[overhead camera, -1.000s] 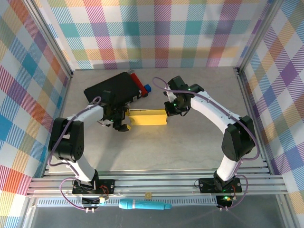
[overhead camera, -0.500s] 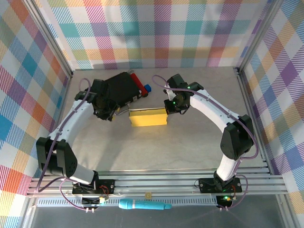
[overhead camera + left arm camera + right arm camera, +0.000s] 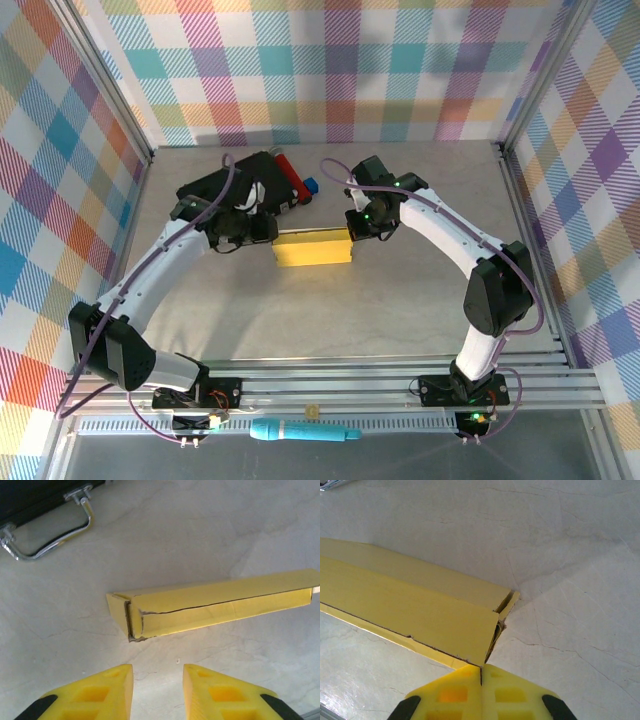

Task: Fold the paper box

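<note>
From above, the paper box [image 3: 313, 248] lies flat on the grey, marble-veined table [image 3: 400, 300]. It is a long slab of thin yellow cardboard with its long sides running left to right. Just behind its left end sits the black case [image 3: 235, 185], with a red bar [image 3: 291, 176] and a small blue piece [image 3: 311, 185] on the side of the case nearest the box. The left gripper [image 3: 262, 230] is just off the box's left end, and the right gripper [image 3: 352, 232] is at its right end. Well in front of the box, past the arm bases, a blue pen-like thing [image 3: 305, 432] lies on the frame.

The left wrist camera shows the box as a low folded sleeve. Its near end has a tucked flap with a ragged crease, and a dark slit runs along the front face. The left gripper's ribbed yellow fingers [image 3: 112, 692] stand apart with bare table between them, short of the box's end and not touching it. Beyond the box is the case's bent metal handle [image 3: 50, 532].

The right wrist camera shows that gripper's yellow fingers [image 3: 450, 692] pressed together, only a thin seam between them. Their tip meets the corner of the box's top flap. There the cardboard layers gape slightly.
</note>
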`<state>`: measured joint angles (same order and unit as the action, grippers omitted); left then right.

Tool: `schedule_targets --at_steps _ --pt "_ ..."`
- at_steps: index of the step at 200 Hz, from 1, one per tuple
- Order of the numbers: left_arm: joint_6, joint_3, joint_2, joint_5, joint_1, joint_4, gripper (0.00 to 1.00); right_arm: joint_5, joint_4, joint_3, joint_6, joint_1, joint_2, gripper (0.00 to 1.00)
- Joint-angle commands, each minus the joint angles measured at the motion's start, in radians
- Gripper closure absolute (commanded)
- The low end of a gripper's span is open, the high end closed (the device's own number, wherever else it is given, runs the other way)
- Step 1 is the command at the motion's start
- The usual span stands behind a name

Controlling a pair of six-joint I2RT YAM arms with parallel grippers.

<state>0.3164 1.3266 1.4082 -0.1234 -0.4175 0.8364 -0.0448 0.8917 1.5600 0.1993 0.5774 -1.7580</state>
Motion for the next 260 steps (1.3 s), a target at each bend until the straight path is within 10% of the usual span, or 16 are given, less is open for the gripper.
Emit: schedule_targets --at_steps 1,260 --pt "-0.119 0.036 0.031 0.050 -0.021 -0.023 0.68 -0.001 0.029 0.019 0.005 0.007 -0.021 1.00" --pt "-0.234 0.030 0.147 0.195 -0.081 -0.042 0.95 -0.006 0.033 0.029 0.004 0.007 -0.028 1.00"
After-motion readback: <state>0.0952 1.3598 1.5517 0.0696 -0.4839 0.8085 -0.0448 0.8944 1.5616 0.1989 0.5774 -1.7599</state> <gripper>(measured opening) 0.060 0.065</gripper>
